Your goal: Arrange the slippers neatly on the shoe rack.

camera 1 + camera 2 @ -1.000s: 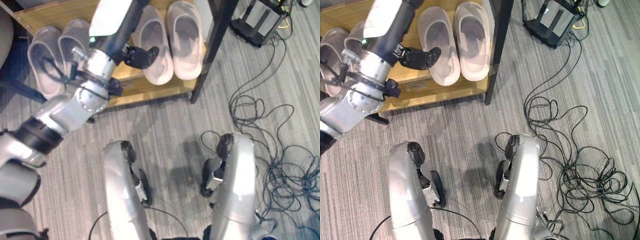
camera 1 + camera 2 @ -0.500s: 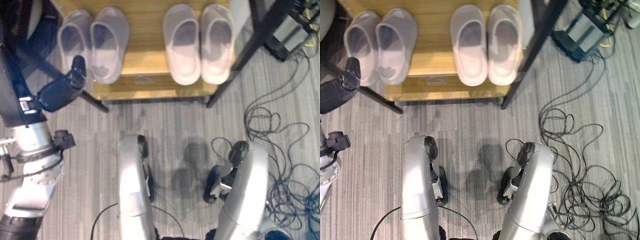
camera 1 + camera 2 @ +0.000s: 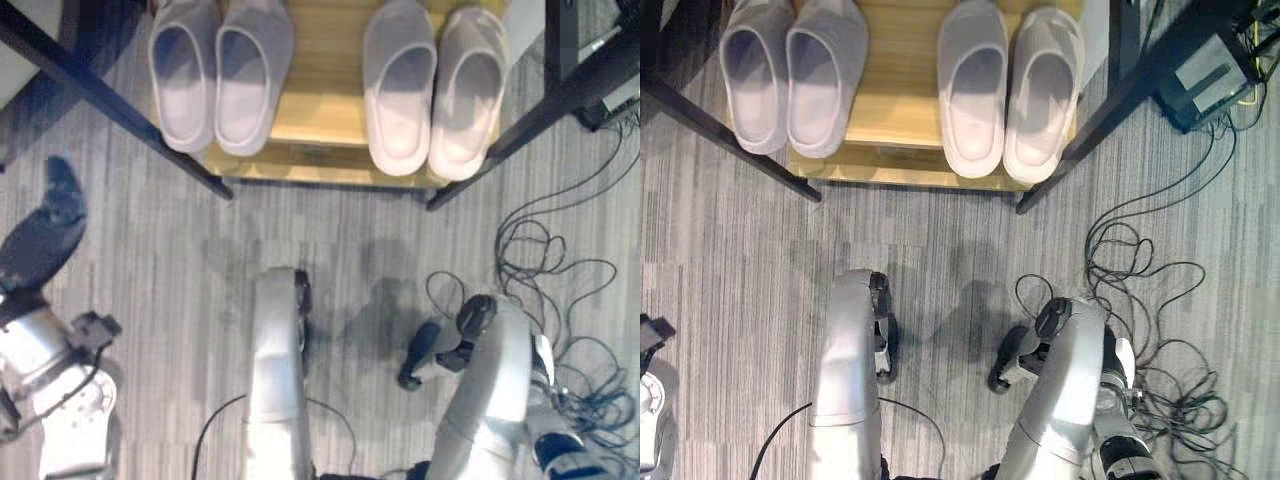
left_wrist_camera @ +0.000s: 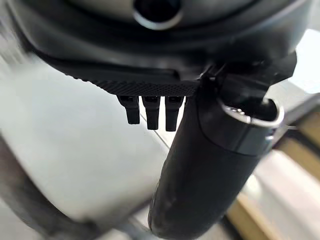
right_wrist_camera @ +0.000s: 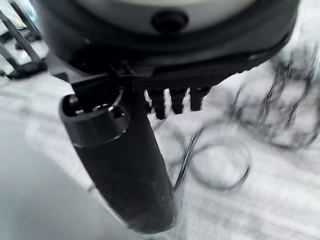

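Standing on grey striped carpet (image 3: pixel 940 250), wooden shoe rack (image 3: pixel 902 110) holds slippers (image 3: pixel 975 95).

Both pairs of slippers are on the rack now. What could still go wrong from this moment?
1. The white slippers sit with their ends past the front edge of the rack; a bump to it might tip them off.
2. The left hand is raised out to the left, clear of the rack's black leg, but a careless swing could hit it.
3. Loose cables lie on the floor to the right; a step that way may catch them.
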### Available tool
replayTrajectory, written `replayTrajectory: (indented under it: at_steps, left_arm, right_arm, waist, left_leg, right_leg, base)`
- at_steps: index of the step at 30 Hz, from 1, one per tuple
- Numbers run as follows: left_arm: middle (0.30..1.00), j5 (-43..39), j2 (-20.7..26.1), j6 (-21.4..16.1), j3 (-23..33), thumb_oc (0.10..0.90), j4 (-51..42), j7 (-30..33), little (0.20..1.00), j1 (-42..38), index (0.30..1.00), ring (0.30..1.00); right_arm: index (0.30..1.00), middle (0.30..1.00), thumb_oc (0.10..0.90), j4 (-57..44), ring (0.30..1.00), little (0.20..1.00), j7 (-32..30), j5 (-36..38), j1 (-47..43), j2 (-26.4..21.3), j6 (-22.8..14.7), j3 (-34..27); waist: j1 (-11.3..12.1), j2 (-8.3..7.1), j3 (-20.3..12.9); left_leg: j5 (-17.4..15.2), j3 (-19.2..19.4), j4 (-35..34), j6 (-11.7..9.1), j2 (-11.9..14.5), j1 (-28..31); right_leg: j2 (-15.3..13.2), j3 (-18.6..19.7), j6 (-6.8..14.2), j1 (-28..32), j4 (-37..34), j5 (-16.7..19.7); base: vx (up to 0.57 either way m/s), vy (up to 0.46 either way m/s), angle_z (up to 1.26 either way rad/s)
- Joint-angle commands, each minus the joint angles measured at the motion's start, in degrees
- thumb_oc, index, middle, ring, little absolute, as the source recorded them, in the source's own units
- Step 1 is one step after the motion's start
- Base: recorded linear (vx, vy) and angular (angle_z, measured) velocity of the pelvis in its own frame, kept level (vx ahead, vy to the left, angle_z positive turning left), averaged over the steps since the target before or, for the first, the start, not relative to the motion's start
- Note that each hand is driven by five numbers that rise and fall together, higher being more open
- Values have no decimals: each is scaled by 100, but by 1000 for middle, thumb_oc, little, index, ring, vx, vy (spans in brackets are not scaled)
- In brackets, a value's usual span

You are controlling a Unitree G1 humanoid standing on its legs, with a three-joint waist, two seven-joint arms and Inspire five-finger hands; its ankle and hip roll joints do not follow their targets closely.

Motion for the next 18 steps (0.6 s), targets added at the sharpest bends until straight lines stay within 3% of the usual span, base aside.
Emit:
replayTrajectory:
  at_steps: [1,3,4,5,6,8,10,11,12,13,15,16,17,18]
  left_arm:
    - [900,438,349,84,-410,800,657,344,900,368,900,900]
    - [900,526,432,350,-946,800,1850,299,900,128,900,900]
    - [900,525,443,332,-966,800,1884,308,900,97,900,900]
    - [900,370,299,644,-1421,800,3316,33,900,-135,900,900]
    - [900,224,193,685,-1522,800,3832,-175,900,-182,900,900]
    - [900,79,75,769,-1582,800,4281,-404,900,-153,900,900]
    - [900,136,-124,1016,-1809,800,5117,-763,900,-132,900,900]
    - [900,375,-237,1167,-2071,800,5649,-1042,900,-98,900,900]
    - [900,377,-239,1158,-2077,800,5662,-1039,900,-101,900,900]
    - [900,453,-442,1286,-2297,800,6196,-1267,900,-149,900,900]
    - [900,437,-514,1335,-2314,800,6473,-1364,900,-177,900,900]
    - [900,554,-789,1443,-2466,800,6918,-1530,900,-170,900,900]
    - [900,555,-792,1442,-2467,800,6919,-1529,900,-169,900,900]
    - [900,873,-882,1518,-2693,800,7230,-1577,900,-303,900,900]
  right_arm:
    - [900,900,800,673,900,900,-359,217,299,-117,-262,-148]
    - [900,900,800,948,900,900,-354,309,304,-40,-281,-198]
    - [900,900,800,951,900,900,-354,310,302,-40,-285,-211]
    - [900,900,800,1144,900,900,-322,348,437,55,-269,-276]
    - [900,900,800,1048,900,900,-335,316,501,145,-296,-302]
    - [900,900,800,948,900,900,-326,236,675,213,-313,-308]
    - [900,900,800,827,900,900,-255,88,1048,380,-367,-304]
    - [900,900,800,885,900,900,-190,25,1222,526,-355,-278]
    - [900,900,800,882,900,900,-190,24,1229,525,-355,-279]
    - [900,900,800,985,900,900,-133,-21,1235,607,-288,-203]
    - [900,900,800,1035,900,900,-92,-73,1326,592,-244,-222]
    - [900,900,800,1091,900,900,-19,-201,1520,615,-141,-213]
    - [900,900,800,1089,900,900,-18,-201,1523,613,-140,-212]
    - [900,900,800,1137,900,900,32,-211,1469,643,-98,-177]
  waist:
    - [194,30,-938]
    - [166,-11,-918]
    - [171,-4,-890]
    - [72,-97,-967]
    - [22,-157,-1011]
    - [-22,-215,-1066]
    - [-170,-309,-1201]
    - [-266,-371,-1360]
    - [-263,-365,-1330]
    - [-352,-375,-1489]
    - [-392,-370,-1559]
    - [-583,-305,-1681]
    - [-582,-312,-1663]
    - [-727,-173,-1757]
  left_leg:
    - [759,-319,-1538,608,182,678]
    - [965,-147,-2319,555,170,1390]
    - [997,-145,-2363,556,165,1430]
    - [1199,43,-3134,472,143,2129]
    - [1360,135,-3590,401,141,2486]
    - [1544,206,-4027,324,154,2846]
    - [1820,330,-4920,262,178,3629]
    - [2026,530,-5747,183,135,4357]
    - [2054,535,-5808,183,134,4427]
    - [2258,746,-6537,108,41,5072]
    - [2414,886,-7015,38,8,5478]
    - [2735,1249,-7955,88,-244,6186]
    - [2760,1258,-8006,94,-260,6232]
    - [3051,1348,-8752,73,-413,6756]
  right_leg:
    - [-221,-254,-269,668,-1605,676]
    - [-231,-404,-172,1325,-2323,872]
    - [-232,-421,-180,1372,-2364,893]
    - [-215,-643,-84,2070,-3127,1083]
    - [-182,-799,-64,2473,-3565,1185]
    - [-120,-987,-12,2915,-4030,1312]
    - [14,-1197,150,3626,-4862,1706]
    - [161,-1455,390,4299,-5597,2150]
    - [173,-1468,396,4368,-5656,2182]
    - [283,-1610,553,5009,-6478,2602]
    - [303,-1698,641,5386,-6952,2809]
    - [73,-1870,899,5847,-7628,3831]
    - [66,-1867,908,5877,-7654,3850]
    - [43,-1688,1083,6291,-8143,4194]
  base:
    - [-14,-43,40]
    - [11,-10,28]
    - [71,-8,21]
    - [82,-13,26]
    - [141,-17,17]
    - [92,-4,2]
    - [169,87,10]
    - [164,99,5]
    - [233,162,-2]
    - [116,91,0]
    - [128,171,-2]
    - [83,224,-13]
    - [65,275,-18]
    - [38,119,-18]
